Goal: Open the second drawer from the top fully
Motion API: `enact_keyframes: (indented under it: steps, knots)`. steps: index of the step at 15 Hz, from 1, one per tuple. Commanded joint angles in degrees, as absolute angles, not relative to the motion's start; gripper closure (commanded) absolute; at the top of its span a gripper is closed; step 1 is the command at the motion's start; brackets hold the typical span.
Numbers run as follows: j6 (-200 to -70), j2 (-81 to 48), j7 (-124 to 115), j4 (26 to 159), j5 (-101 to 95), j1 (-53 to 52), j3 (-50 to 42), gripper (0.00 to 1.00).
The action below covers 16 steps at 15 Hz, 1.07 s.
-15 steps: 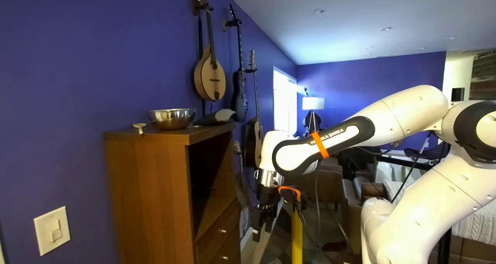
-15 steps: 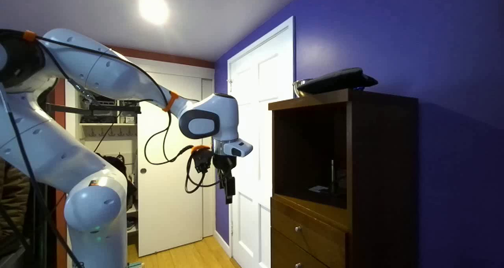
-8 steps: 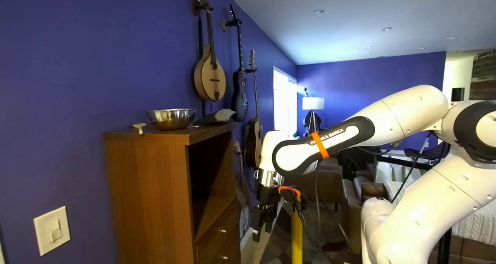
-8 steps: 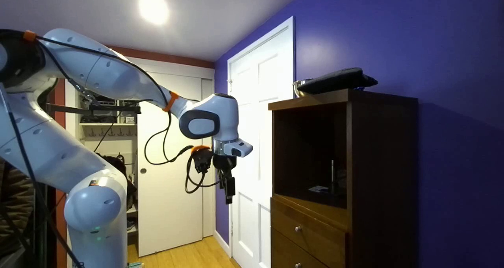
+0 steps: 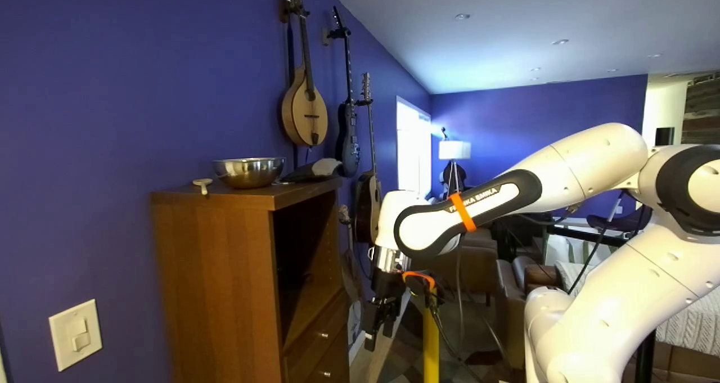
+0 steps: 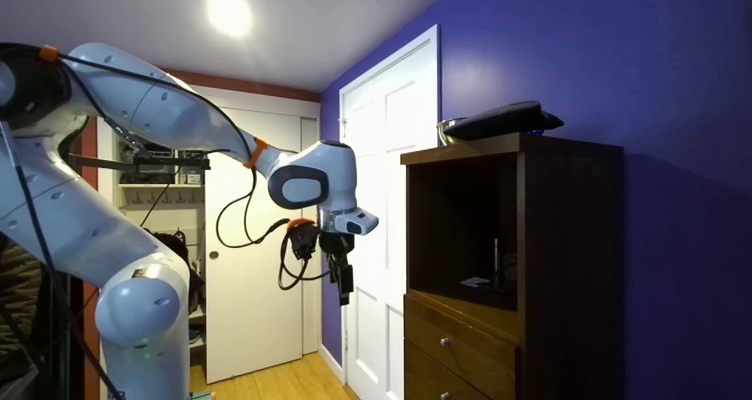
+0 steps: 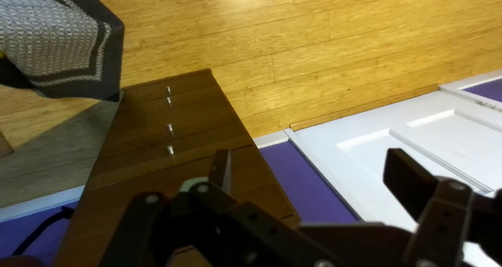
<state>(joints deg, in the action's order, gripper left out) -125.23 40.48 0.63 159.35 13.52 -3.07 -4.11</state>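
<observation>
A brown wooden cabinet (image 5: 219,282) has an open compartment above a column of drawers. In an exterior view the top drawer (image 6: 487,350) and the second drawer (image 6: 426,370) below it look shut; the second drawer's lower part is cut off by the frame. Silver knobs show on both; the second drawer's knob (image 6: 445,396) also shows in the wrist view (image 7: 169,127), below the gripper's height. My gripper (image 7: 313,173) is open and empty, pointing down. In both exterior views it hangs in front of the cabinet, apart from it (image 5: 379,333) (image 6: 345,291).
A metal bowl (image 5: 249,174), a dark flat object (image 6: 502,121) and a small pale item (image 5: 202,185) lie on the cabinet top. A white door (image 6: 390,212) stands beside the cabinet. Guitars (image 5: 368,203) hang on the purple wall. A rug (image 7: 59,39) lies on the wooden floor.
The arm has shifted very slightly toward the cabinet. The gripper stays empty. The drawers have not moved.
</observation>
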Motion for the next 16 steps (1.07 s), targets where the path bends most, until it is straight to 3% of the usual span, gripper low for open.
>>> enact_keyframes:
  steps: [1,8,12,16]
  knots:
    - [-138.5,31.2,2.9,159.3,11.5,-1.6,-3.1,0.00]
    - [-158.9,10.6,4.0,157.8,11.0,0.9,-6.8,0.00]
    - [-154.1,2.2,10.9,153.4,22.2,-0.9,-10.1,0.00]
    - [-156.9,4.3,8.2,156.0,17.7,1.6,-7.8,0.00]
